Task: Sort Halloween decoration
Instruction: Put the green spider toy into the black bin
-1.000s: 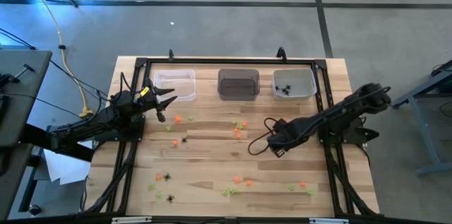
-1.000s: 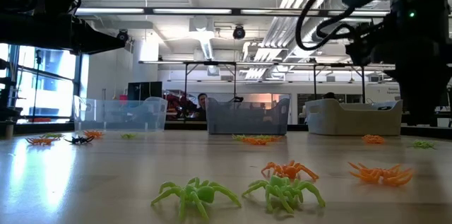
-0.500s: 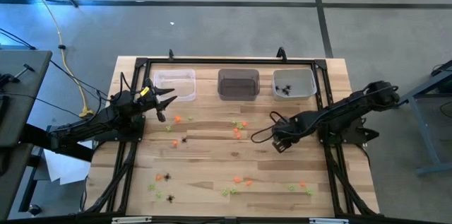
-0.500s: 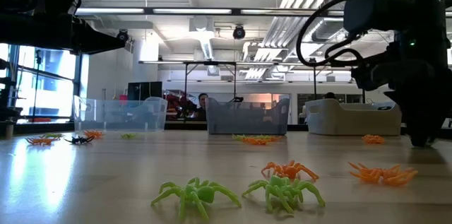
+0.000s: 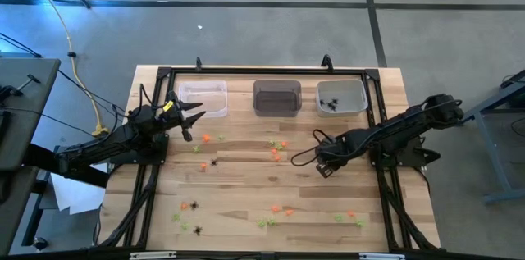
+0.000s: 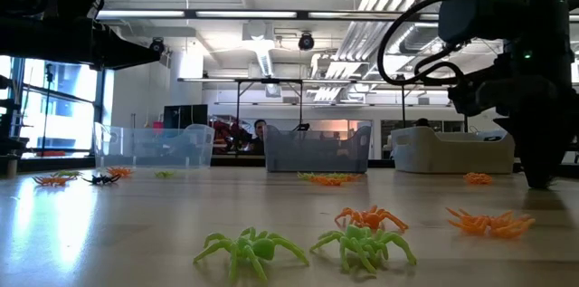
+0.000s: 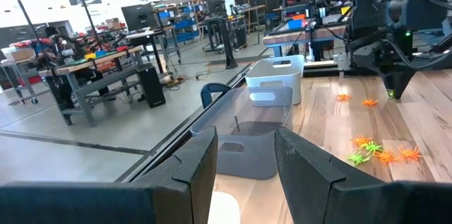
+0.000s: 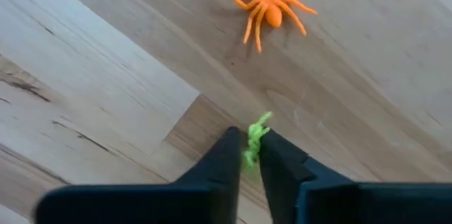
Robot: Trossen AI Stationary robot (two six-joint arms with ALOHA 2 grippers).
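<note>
Halloween decoration pieces, tiny plastic spiders in orange, lime green and black, lie scattered over the pale wooden bench (image 5: 246, 202). No writing can be read anywhere. The right gripper (image 8: 251, 155) is low at the bench right of centre, its jaws pinching a lime-green spider (image 8: 255, 139), with an orange spider (image 8: 268, 8) lying just beyond. The left gripper (image 5: 190, 119) hovers beside the clear bin (image 5: 203, 98) at the back left, jaws spread and empty. A grey bin (image 5: 276, 97) and a white bin (image 5: 341, 97) holding black spiders (image 5: 330, 104) complete the row. Behind stretches a workshop with benches and ceiling lights.
</note>
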